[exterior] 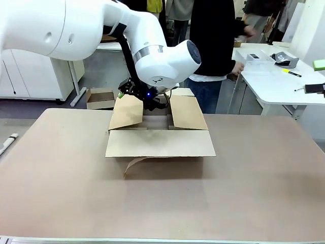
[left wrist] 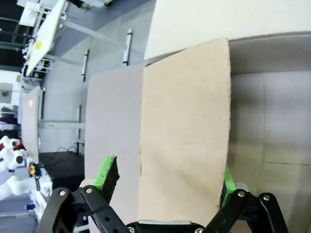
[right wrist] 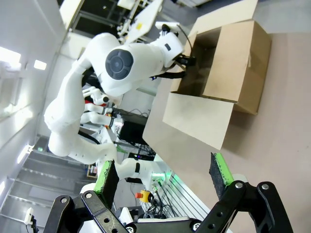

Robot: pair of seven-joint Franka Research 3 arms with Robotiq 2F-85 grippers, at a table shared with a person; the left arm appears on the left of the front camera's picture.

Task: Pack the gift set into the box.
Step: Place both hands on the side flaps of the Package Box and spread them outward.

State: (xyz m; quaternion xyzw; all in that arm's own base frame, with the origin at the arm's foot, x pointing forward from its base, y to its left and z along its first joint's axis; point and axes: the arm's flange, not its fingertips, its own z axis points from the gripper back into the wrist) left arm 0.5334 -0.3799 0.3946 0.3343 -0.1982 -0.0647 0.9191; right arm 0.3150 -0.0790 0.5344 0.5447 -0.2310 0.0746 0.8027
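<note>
The box (exterior: 160, 137) is set open mid-table, no gift set being seen in any view, and one side flap (left wrist: 184, 131) is straddled – not pinched – by the spread left gripper (left wrist: 165, 182), seemingly to be pushed outward – while the right gripper (right wrist: 165, 172) is held open and empty, well apart.

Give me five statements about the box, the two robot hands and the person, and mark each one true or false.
1. The box stands on the table with its flaps open. True.
2. The left hand has a box flap between its fingers. True.
3. The right hand grips the box. False: it is open, holds nothing and is well away from the box.
4. The gift set lies in plain sight on the table. False: it shows in none of the views.
5. The person stands beyond the far side of the table. True.
</note>
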